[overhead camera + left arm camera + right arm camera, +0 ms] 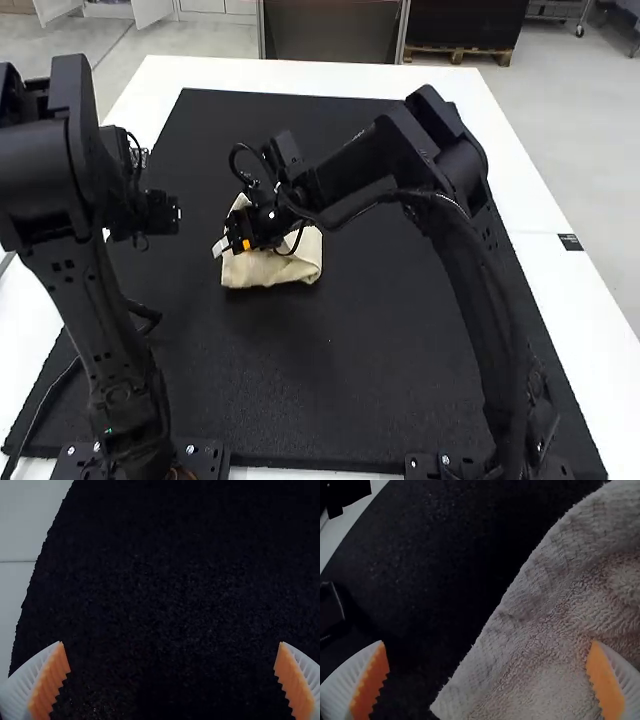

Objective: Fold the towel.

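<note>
In the high view the cream towel (262, 270) lies as a small folded bundle on the black mat. My right gripper (232, 240) is over its left part, partly covering it. In the right wrist view my right gripper (487, 680) stands wide open, with the towel (545, 630) below, its edge running diagonally between the two fingers. My left gripper (165, 213) is off to the left of the towel in the high view. Seen from its own wrist, the left gripper (172, 680) is wide open over bare mat with nothing between its fingers.
The black mat (370, 370) covers most of the white table (520, 195). The right arm reaches across the middle from the right, above the mat. The left arm stands along the mat's left side. A cable runs near the left arm's base.
</note>
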Robot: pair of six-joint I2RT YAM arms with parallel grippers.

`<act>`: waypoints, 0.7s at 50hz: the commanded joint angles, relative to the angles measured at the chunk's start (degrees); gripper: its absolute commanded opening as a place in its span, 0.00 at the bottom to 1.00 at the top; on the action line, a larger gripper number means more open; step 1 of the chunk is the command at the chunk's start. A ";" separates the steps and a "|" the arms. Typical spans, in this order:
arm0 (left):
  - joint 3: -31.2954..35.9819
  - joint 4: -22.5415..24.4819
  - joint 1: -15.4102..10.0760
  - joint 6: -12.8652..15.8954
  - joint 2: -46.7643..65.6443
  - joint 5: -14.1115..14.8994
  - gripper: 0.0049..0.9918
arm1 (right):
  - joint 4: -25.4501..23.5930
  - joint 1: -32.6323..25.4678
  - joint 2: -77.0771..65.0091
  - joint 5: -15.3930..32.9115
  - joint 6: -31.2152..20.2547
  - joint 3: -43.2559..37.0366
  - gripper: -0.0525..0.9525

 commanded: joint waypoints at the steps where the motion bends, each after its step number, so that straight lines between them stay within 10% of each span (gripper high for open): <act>1: -0.05 1.20 0.07 1.04 -0.69 -0.06 0.97 | -0.46 -0.43 -4.72 -0.53 -1.37 1.03 0.96; 35: 0.03 2.78 -0.02 1.74 0.98 -1.20 0.97 | -2.04 -4.48 -17.38 2.20 -8.58 -3.01 0.96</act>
